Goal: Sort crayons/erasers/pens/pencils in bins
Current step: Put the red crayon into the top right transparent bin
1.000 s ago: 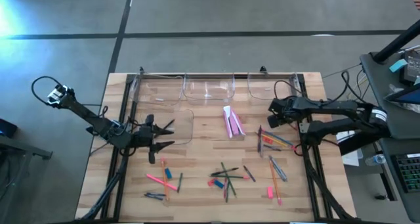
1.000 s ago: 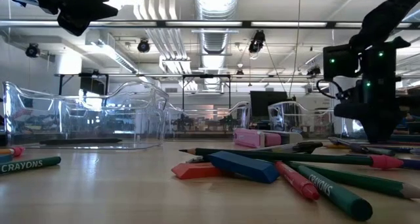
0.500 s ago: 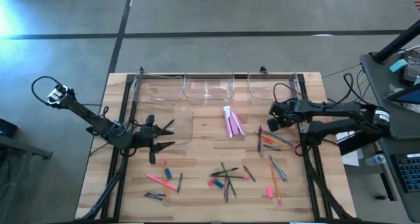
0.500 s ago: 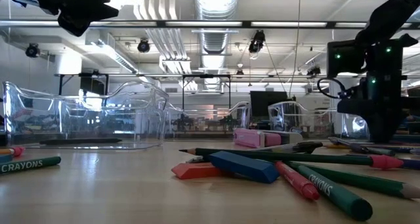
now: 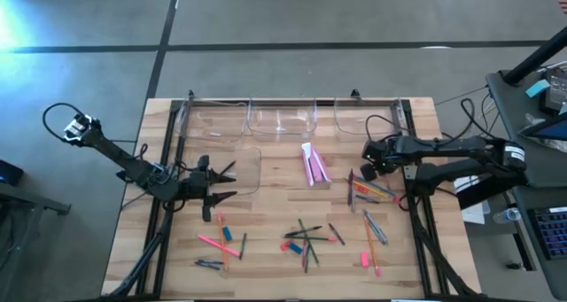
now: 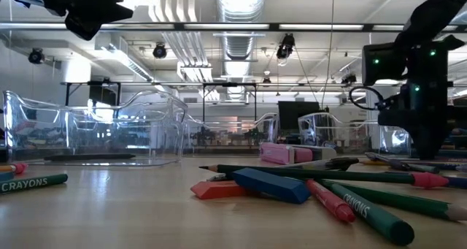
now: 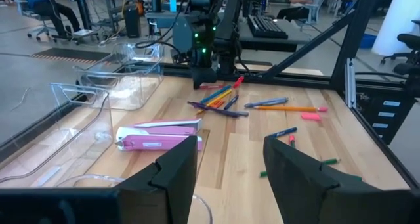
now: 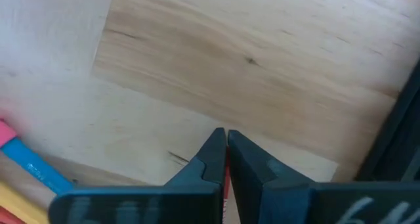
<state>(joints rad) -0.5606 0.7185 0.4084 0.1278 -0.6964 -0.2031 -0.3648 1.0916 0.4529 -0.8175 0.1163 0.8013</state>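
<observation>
Stick, red and thin (image 8: 225, 184): it lies at the far edge of the loose pile of pens and pencils (image 5: 374, 190) on the right side of the table (image 5: 275, 200), and its end now shows as a narrow red strip pinched between the jaws of the right gripper (image 8: 226, 137). A second ago those jaws stood partly apart above the pile. They have since come together on the stick. The stick has not left the table.

Finding: the grasp appears made, so the pick is judged to be at its lift stage, with carriage to a bin to follow. The hold is on a very slender item near its end, so it could swivel or slip on lifting.

The bins (image 5: 282, 120) stand clear along the far edge, with a wider one at left. Only the left one visibly holds an item, a dark pen. Erasers (image 5: 295, 247), crayons and more sticks lie scattered across the near half, so most of the sort remains.

The left gripper (image 7: 230, 152) hangs beside the wide bin, unchanged, jaws apart and holding nothing.
</observation>
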